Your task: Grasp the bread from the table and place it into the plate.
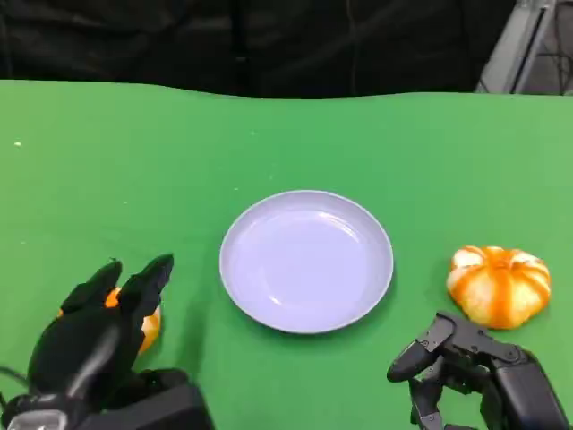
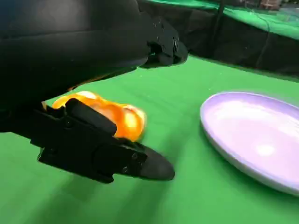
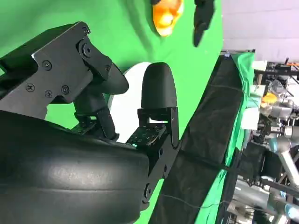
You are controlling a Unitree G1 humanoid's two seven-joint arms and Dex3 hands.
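Around bread (image 2: pixel 110 116), left hand (image 1: pixel 103 327) open.

Lavender plate (image 1: pixel 306 262), orange-and-white striped bread (image 1: pixel 499 285), green table (image 1: pixel 269 143).

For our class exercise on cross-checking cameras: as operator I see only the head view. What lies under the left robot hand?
Observer: The left wrist view shows an orange glazed bread roll resting on the green cloth table, between the thumb of the left robot hand and its upper fingers.
Operator: And the right robot hand?
Observer: In the right wrist view, the right robot hand has its fingers nearly closed with nothing between them.
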